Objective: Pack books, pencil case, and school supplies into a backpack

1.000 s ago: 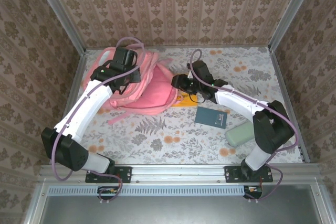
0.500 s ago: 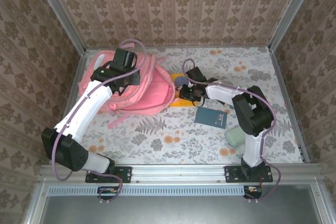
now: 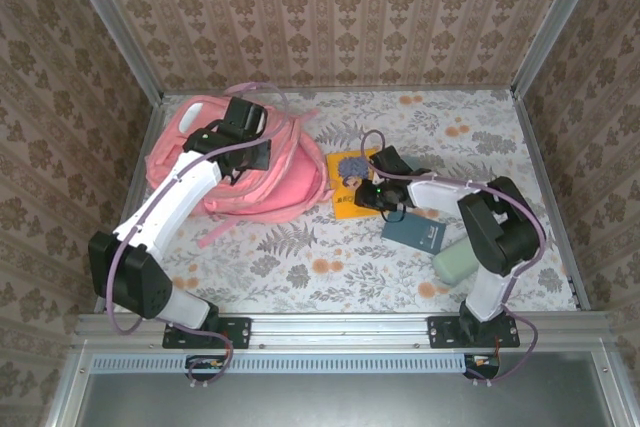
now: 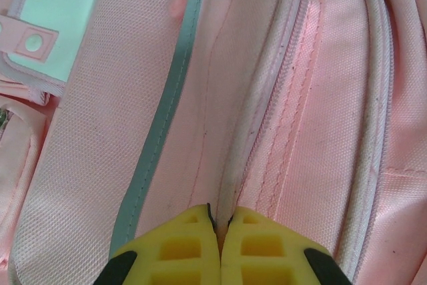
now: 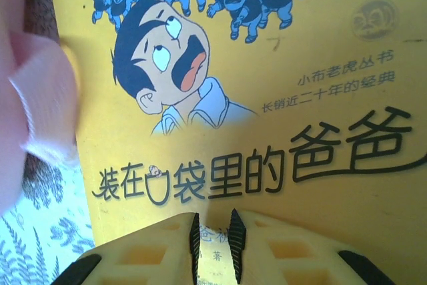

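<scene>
The pink backpack (image 3: 290, 179) lies at the back left of the table. My left gripper (image 3: 245, 137) rests on top of it, shut on the pale piped zipper edge (image 4: 257, 125) of the backpack (image 4: 87, 131), with the jaws (image 4: 219, 221) pressed together around the piping. The yellow book (image 3: 345, 207) lies just right of the backpack. My right gripper (image 3: 363, 190) is part open on its cover; the cover (image 5: 300, 65) runs between the narrow pads (image 5: 213, 221). A navy book (image 3: 415, 232) and the mint pencil case (image 3: 455, 262) lie at the right.
A blurred pink backpack strap (image 5: 33, 98) overlaps the yellow book's left edge. Patterned walls enclose the floral table (image 3: 300, 267) on three sides. The right arm's elbow (image 3: 500, 217) hangs over the pencil case.
The right gripper narrowed onto the yellow book and drew it right, out from beside the backpack, so more of its cover shows. The left gripper kept its hold, shifting slightly with the backpack.
</scene>
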{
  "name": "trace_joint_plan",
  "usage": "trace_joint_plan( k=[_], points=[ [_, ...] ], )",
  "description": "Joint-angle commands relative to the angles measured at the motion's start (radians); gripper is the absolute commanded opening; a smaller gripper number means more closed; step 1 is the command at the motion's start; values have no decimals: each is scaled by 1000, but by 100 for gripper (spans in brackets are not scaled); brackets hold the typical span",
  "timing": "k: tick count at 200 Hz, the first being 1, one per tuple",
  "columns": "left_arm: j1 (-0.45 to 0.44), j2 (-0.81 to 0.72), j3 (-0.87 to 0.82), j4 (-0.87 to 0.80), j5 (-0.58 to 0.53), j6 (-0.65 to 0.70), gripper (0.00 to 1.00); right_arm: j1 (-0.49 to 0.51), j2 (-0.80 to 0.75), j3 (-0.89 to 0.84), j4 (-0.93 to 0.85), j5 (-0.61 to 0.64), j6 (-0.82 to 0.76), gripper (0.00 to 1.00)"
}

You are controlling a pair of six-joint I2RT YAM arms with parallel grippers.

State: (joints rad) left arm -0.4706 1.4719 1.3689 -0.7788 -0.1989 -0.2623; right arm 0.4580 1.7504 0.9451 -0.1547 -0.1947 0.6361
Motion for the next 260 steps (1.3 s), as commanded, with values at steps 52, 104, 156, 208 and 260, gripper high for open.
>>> trace_joint_plan(
  k=[52,104,156,208,260],
  points=[
    [-12,22,6,-1,-4,-42,24,-13,-138,-117,-128,-24,30,31],
    [-157,-33,-51,93,102,-296,45,-29,-240,12,-273,79,-101,57],
    [-330,-21,-251,404,183,-588,51,-89,-249,-7,-264,126,-158,63],
    [-417,180,-271,559,208,-749,59,-111,-174,-11,-177,126,-223,65],
    [-430,301,-277,596,221,-813,57,-113,-77,17,-161,101,-225,61]
  ],
)
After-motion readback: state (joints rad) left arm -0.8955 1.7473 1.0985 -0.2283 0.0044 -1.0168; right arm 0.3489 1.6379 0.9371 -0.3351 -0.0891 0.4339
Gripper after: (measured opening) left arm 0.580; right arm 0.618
